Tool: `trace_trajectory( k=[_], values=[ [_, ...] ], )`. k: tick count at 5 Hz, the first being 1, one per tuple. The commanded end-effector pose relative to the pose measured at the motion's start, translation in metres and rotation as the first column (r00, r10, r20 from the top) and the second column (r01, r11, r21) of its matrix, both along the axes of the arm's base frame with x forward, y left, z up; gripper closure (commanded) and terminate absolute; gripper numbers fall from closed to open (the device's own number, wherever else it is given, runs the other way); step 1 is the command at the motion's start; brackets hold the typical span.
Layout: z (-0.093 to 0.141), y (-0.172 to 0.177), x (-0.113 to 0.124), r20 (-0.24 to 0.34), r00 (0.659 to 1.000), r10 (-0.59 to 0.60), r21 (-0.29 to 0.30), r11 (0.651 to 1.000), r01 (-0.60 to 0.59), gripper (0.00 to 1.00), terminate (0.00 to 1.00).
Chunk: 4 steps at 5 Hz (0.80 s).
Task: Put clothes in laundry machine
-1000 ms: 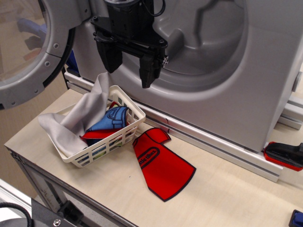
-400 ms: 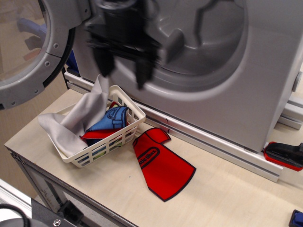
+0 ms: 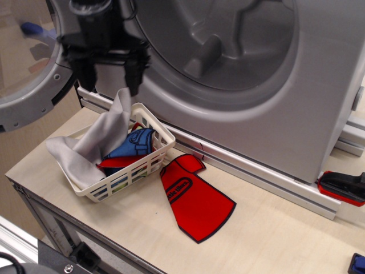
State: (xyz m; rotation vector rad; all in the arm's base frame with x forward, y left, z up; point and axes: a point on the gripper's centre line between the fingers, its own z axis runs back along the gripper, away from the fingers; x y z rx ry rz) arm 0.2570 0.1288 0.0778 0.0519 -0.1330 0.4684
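My black gripper [image 3: 112, 84] is open and empty, blurred by motion, just above the upper tip of the light grey cloth [image 3: 98, 140]. That cloth drapes over the far left of a white lattice basket [image 3: 153, 153]. In the basket lie a blue denim-like piece [image 3: 134, 144] and a red piece [image 3: 117, 162]. A flat red dark-edged shirt [image 3: 194, 197] lies on the table to the basket's right. The silver-grey laundry machine [image 3: 319, 85] stands behind, its drum opening [image 3: 222, 40] wide open and its round glass door [image 3: 28, 63] swung out to the left.
A red and black object [image 3: 342, 187] lies at the right by the machine's base rail [image 3: 251, 171]. A blue item [image 3: 358, 264] shows at the bottom right corner. The table's front edge [image 3: 85, 222] runs diagonally at the lower left.
My gripper has moved left and slightly down, from in front of the drum opening to above the grey cloth. The clothes and basket have not moved.
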Motion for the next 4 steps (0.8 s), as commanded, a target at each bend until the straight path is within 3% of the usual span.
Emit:
trace_trajectory(
  k=[1, 2, 3, 4],
  values=[
    [-0.034, 0.035, -0.005, 0.026, 0.985, 0.168, 0.069, 0.983, -0.17, 0.0, 0.0],
    [-0.057, 0.032, -0.007, 0.016, 0.987, 0.158, 0.062, 0.985, -0.158, 0.0, 0.0],
    [-0.066, 0.022, -0.008, 0.059, 0.977, 0.204, -0.013, 0.979, -0.204, 0.0, 0.0],
    [-0.076, 0.016, -0.009, 0.054, 0.958, 0.28, -0.056, 0.959, -0.277, 0.0, 0.0]
  ],
)
